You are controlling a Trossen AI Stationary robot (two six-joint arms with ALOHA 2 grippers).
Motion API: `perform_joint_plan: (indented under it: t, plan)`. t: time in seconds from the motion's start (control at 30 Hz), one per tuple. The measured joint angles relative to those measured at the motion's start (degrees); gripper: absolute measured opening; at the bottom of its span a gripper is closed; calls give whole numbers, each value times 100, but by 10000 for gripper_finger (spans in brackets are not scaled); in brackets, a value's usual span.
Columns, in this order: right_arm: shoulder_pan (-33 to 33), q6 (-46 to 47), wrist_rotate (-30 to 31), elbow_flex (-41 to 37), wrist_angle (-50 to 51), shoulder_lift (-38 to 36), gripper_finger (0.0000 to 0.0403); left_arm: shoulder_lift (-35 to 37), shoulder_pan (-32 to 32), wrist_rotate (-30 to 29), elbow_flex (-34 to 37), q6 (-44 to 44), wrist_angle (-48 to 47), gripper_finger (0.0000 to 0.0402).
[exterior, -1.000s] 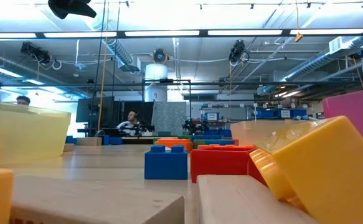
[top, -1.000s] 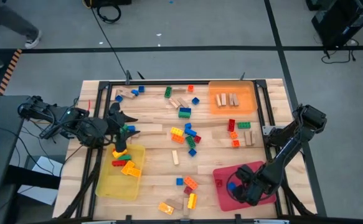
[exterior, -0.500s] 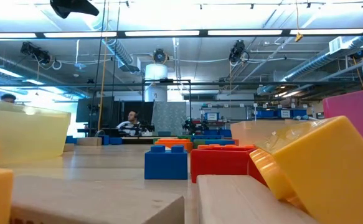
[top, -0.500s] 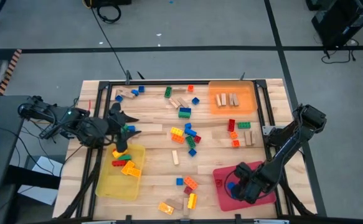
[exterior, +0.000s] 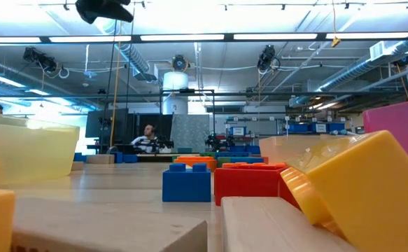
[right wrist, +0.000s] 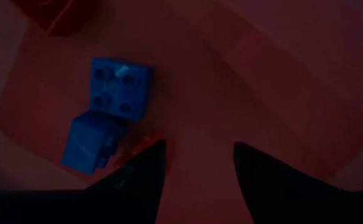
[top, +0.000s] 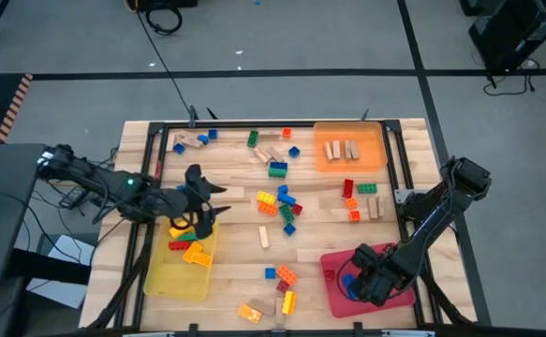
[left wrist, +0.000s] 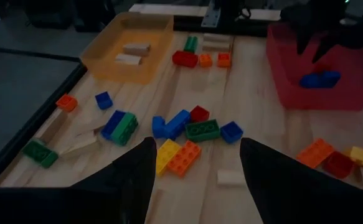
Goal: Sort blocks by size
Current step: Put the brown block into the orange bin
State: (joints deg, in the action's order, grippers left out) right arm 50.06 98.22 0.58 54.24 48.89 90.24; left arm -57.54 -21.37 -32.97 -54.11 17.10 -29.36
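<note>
no text, label, brand, number or sign can be read in any of the views.
</note>
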Motion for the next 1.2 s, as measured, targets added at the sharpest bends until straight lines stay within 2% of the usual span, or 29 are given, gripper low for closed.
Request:
perform_joint_plan:
  t: [0.3,0.63,1.2]
  plan:
    - [0,-246,14,0,-5,-35,197,-102,0,-2,0,-21,303,239]
    - [0,-605,428,0,-5,-35,197,-102,0,133,2,3,301,239]
    - [0,-526,445,0,-242,-35,195,-102,0,155,2,9,298,239]
